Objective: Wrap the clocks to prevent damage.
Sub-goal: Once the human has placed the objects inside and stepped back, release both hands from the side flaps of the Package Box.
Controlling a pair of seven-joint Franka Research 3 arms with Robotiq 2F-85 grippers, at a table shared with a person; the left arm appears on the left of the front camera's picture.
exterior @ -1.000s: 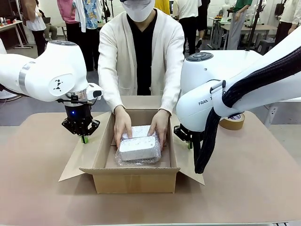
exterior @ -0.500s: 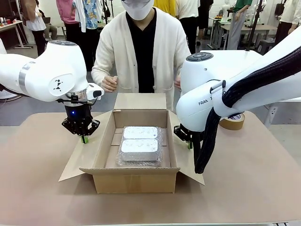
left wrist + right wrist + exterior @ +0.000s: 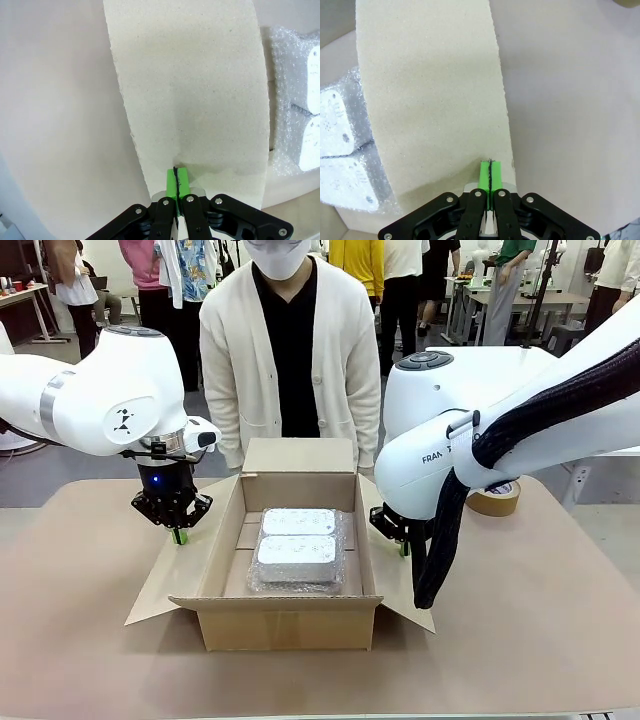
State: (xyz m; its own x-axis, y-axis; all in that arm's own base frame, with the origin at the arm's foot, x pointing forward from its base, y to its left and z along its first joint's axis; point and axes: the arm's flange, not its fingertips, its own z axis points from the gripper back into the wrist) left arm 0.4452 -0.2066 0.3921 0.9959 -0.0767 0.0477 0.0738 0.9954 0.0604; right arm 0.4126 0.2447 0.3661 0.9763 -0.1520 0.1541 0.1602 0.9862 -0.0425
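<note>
The left gripper [image 3: 178, 532] hangs point-down with its 2 green pads [image 3: 177, 181] pressed together, only a thin dark line between them and nothing pinched; its tips sit on the left flap [image 3: 185, 555] of an open cardboard box [image 3: 285, 622], near the flap's outer edge; in the left wrist view the flap [image 3: 190, 90] runs straight ahead of the fingers, with bare table [image 3: 60, 100] to one side. The right gripper [image 3: 404, 545] is in the same state, pads [image 3: 490, 174] squeezed flat against each other and holding nothing; its tips meet the right flap [image 3: 395, 585] close to that flap's outer edge; in the right wrist view the flap [image 3: 430, 90] stretches ahead and the table [image 3: 560, 100] lies past it.

Between the 2 grippers, down inside the box, lie 2 white clocks [image 3: 297, 536] side by side and touching, 1 nearer the person [image 3: 290, 350] and 1 nearer the robot, both lying in clear bubble wrap [image 3: 300, 582]; from the left gripper they show beyond the flap's inner edge [image 3: 311, 150], from the right gripper likewise [image 3: 342, 182]. A roll of tape [image 3: 495, 498] lies on the table [image 3: 560, 630] beyond the right gripper, on its outer side, partly hidden by the arm; the person stands at the far edge behind the box, their hands not visible.
</note>
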